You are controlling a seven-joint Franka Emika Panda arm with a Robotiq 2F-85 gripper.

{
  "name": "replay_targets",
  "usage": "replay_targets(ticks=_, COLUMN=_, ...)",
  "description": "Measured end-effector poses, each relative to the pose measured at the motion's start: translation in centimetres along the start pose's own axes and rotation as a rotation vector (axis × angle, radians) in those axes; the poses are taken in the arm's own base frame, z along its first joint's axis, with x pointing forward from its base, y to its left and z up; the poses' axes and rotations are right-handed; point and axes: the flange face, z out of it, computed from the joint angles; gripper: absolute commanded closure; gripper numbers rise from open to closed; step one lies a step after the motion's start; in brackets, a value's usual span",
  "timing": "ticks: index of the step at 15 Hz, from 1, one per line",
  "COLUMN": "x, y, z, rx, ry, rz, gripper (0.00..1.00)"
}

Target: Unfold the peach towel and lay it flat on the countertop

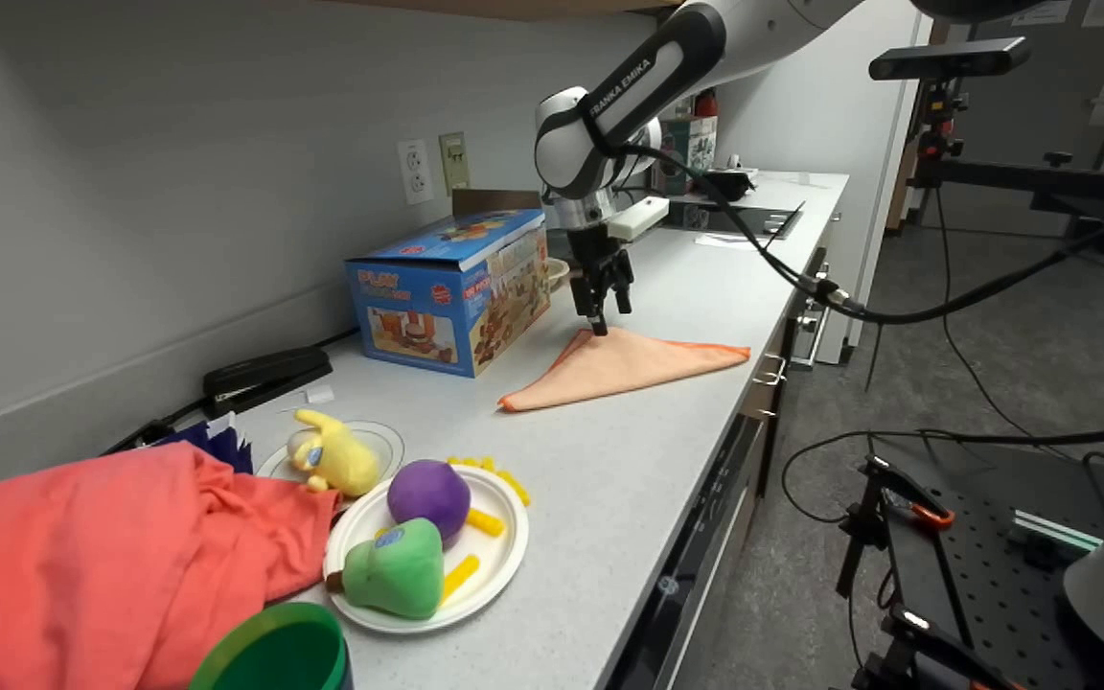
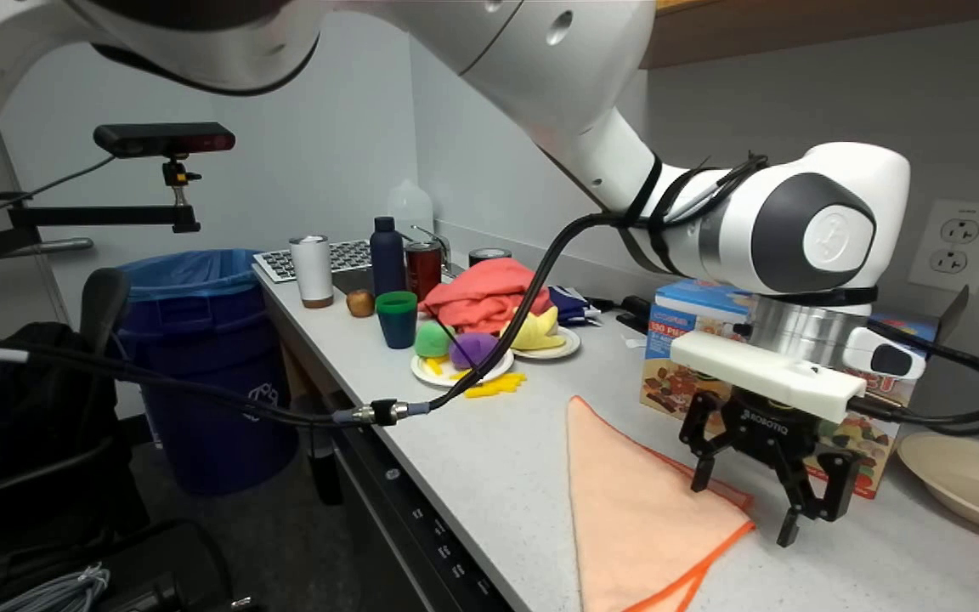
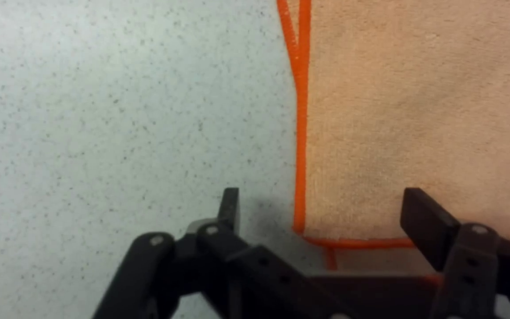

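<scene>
The peach towel (image 1: 631, 372) lies folded into a triangle with orange edging on the light grey countertop (image 1: 571, 489). It also shows in an exterior view (image 2: 634, 518). Its folded layers do not quite line up; in the wrist view a square-looking corner of the towel (image 3: 414, 115) sits over another edge. My gripper (image 2: 744, 507) is open and empty, pointing down at this corner. In the wrist view the jaws (image 3: 320, 210) straddle the corner, one finger over bare countertop (image 3: 126, 115), one over cloth. I cannot tell whether the fingertips touch.
A blue toy box (image 1: 418, 311) stands close beside the gripper near the wall. A beige bowl (image 2: 970, 489) sits behind the gripper. A plate (image 1: 511, 561) of plush toys, a coral cloth heap (image 1: 102, 565) and a green cup (image 1: 274, 647) stand farther along. The counter's front edge drops off.
</scene>
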Motion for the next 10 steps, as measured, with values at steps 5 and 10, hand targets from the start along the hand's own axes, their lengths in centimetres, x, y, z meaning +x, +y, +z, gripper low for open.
replay_targets(ticks=5, x=0.32, y=-0.29, z=0.35, rx=0.006, ry=0.0, rz=-0.013, gripper=0.64)
replay_targets(ticks=10, x=0.3, y=0.08, z=0.56, rx=0.031, ry=0.002, rz=-0.015, gripper=0.99)
